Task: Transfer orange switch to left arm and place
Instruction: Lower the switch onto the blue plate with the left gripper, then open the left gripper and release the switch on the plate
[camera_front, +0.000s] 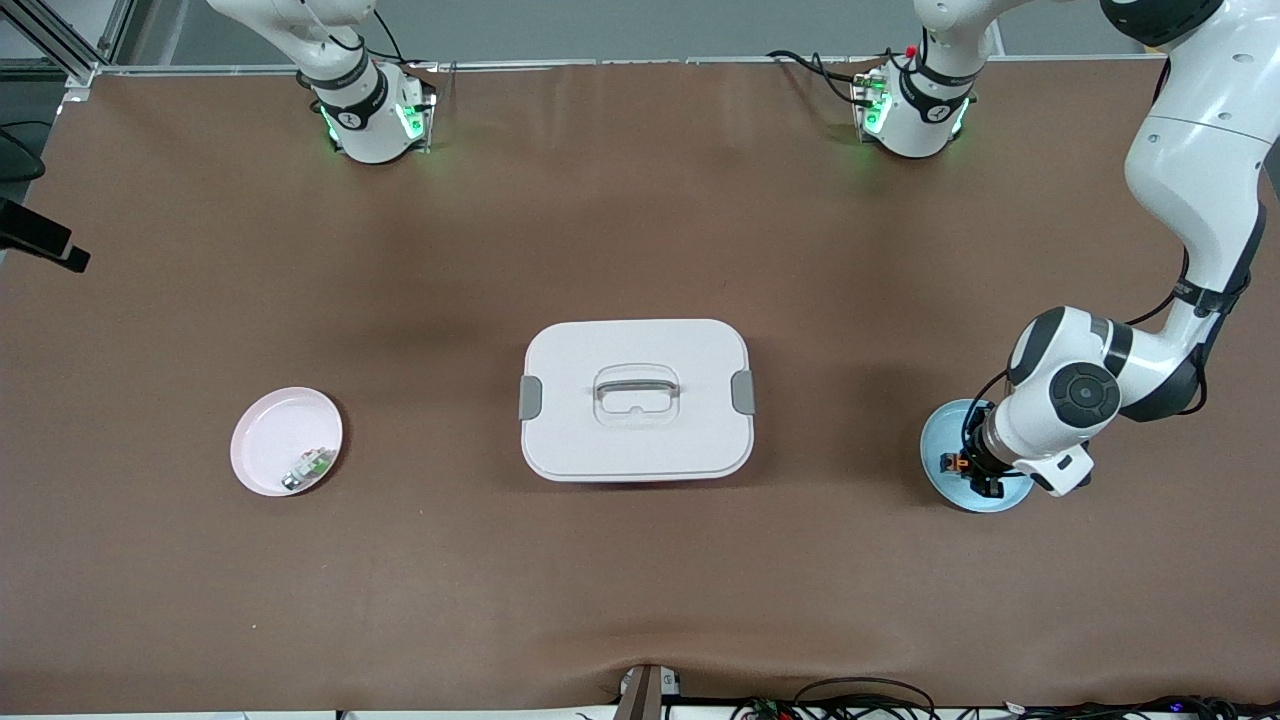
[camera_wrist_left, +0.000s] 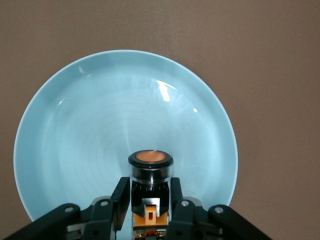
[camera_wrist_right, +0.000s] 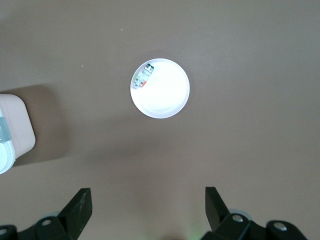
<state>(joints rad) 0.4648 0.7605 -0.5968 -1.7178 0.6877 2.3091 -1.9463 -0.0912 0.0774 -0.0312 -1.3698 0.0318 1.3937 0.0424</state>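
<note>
The orange switch (camera_front: 958, 462) (camera_wrist_left: 151, 170), a small black block with a round orange button, stands on the blue plate (camera_front: 940, 430) (camera_wrist_left: 100, 125) toward the left arm's end of the table. My left gripper (camera_front: 972, 474) (camera_wrist_left: 151, 189) is low over that plate, its fingers (camera_wrist_left: 122, 192) pressed against both sides of the switch. The white box (camera_front: 600, 345) (camera_wrist_right: 12, 130) with grey clips sits mid-table. My right gripper (camera_wrist_right: 148, 200) hangs high and open, holding nothing, above the table near the pink plate (camera_wrist_right: 165, 95); it is partly in the front view, at the left edge.
The pink plate (camera_front: 270, 435) lies toward the right arm's end of the table and holds a small green-and-white component (camera_front: 310, 468) (camera_wrist_right: 145, 75). Both arm bases (camera_front: 370, 115) (camera_front: 915, 110) stand at the table's edge farthest from the front camera. Brown tabletop surrounds the box.
</note>
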